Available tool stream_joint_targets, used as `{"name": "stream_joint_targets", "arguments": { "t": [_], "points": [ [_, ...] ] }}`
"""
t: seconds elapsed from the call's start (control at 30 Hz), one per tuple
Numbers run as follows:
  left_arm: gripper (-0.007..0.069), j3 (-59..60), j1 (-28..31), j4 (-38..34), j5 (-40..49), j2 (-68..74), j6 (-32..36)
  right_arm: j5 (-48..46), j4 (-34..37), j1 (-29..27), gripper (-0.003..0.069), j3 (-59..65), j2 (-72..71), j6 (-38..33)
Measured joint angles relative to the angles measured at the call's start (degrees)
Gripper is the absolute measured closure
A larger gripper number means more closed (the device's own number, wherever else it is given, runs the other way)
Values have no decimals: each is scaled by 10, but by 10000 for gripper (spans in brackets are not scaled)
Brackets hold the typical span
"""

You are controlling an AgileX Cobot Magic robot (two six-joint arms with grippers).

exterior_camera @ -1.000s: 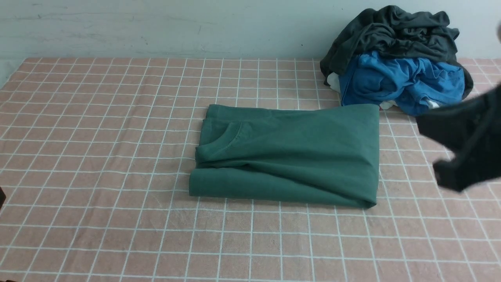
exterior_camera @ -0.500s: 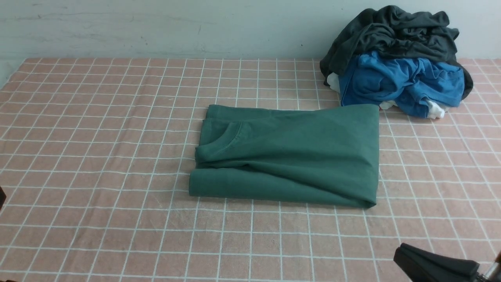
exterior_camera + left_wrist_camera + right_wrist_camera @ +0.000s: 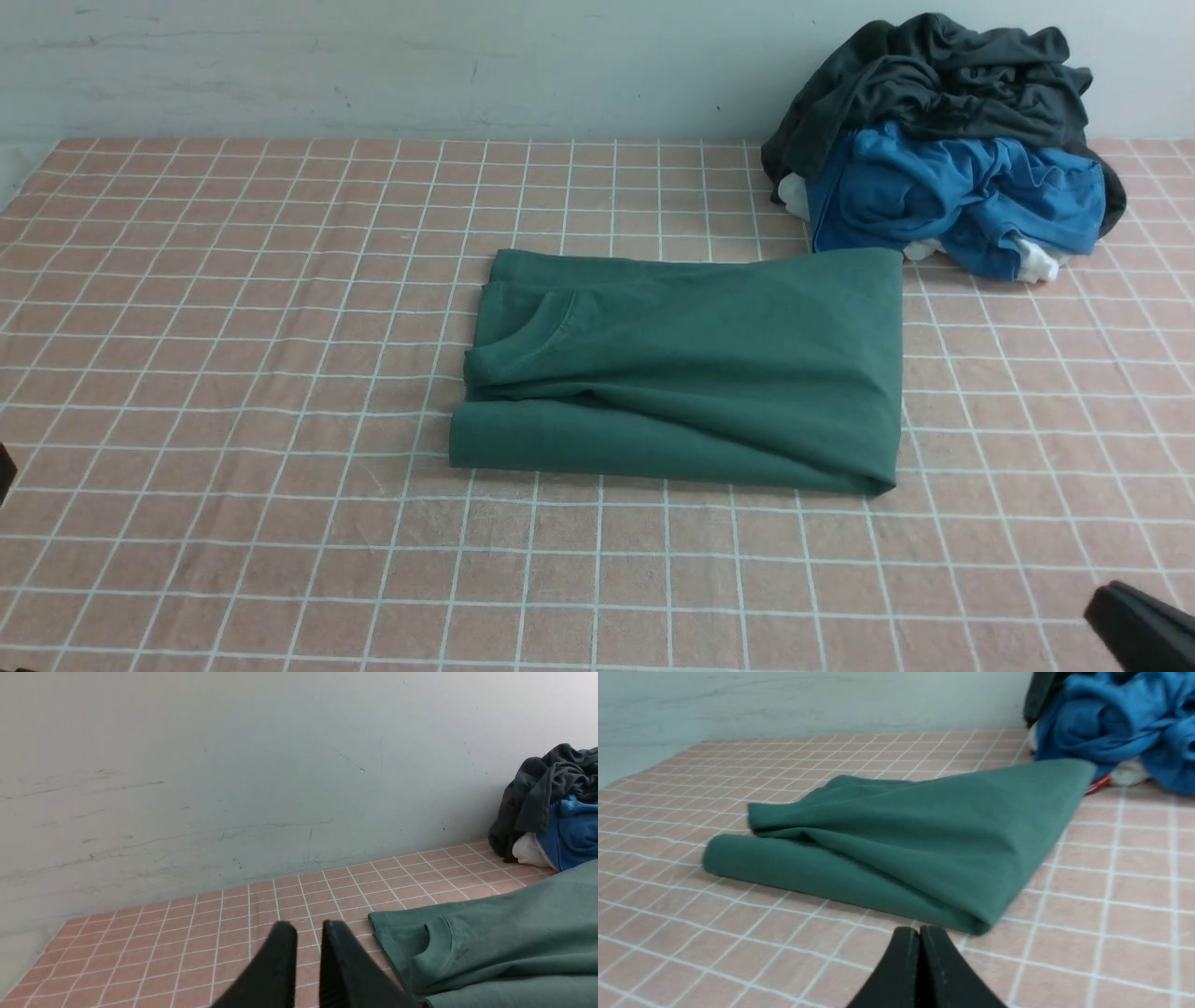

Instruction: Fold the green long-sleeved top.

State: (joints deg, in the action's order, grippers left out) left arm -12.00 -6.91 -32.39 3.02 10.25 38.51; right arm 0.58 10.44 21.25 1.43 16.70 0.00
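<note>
The green long-sleeved top (image 3: 681,369) lies folded into a flat rectangle in the middle of the table, neck opening toward the left. Nothing holds it. My right gripper (image 3: 1102,602) shows only as a dark tip in the front view's bottom right corner, well short of the top. In its wrist view the right gripper (image 3: 920,928) is shut and empty, just off the top's (image 3: 896,835) near folded corner. My left gripper (image 3: 308,926) hovers over the cloth left of the top's (image 3: 495,938) collar, its fingers a narrow gap apart with nothing between them.
A heap of a dark grey garment (image 3: 934,75) and a blue garment (image 3: 952,191) sits at the back right, against the top's far right corner. The pink checked tablecloth (image 3: 233,327) covers the table. A pale wall (image 3: 373,65) closes the far side.
My right arm has dropped from beside the top's right edge down to the front view's bottom right corner. The green top has not moved.
</note>
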Motion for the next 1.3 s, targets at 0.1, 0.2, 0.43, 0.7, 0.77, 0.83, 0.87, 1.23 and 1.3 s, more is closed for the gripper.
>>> {"name": "stream_joint_targets", "arguments": {
  "t": [0.1, 0.2, 0.43, 0.7, 0.77, 0.83, 0.87, 1.23, 1.3],
  "points": [
    [555, 0, 0, 0, 0, 0, 0, -63, -11, -49, 671, 0, -63, -12],
    [555, 0, 0, 0, 0, 0, 0, -140, -60, -123, 671, 0, -156, 9],
    [555, 0, 0, 0, 0, 0, 0, -205, -108, -226, 671, 0, -173, 26],
    [555, 0, 0, 0, 0, 0, 0, -206, -108, -243, 671, 0, -173, -9],
    [555, 0, 0, 0, 0, 0, 0, -206, -108, -243, 671, 0, -173, -9],
    [555, 0, 0, 0, 0, 0, 0, -207, -108, -243, 671, -1, -173, -10],
    [555, 0, 0, 0, 0, 0, 0, -207, -108, -243, 671, -1, -173, -10],
    [555, 46, 0, 0, -5, -88, 0, -209, -110, -243, 671, -1, -173, -11],
    [555, 70, 0, 0, -19, -104, 0, -209, -110, -243, 671, -1, -173, -11]
  ]
}}
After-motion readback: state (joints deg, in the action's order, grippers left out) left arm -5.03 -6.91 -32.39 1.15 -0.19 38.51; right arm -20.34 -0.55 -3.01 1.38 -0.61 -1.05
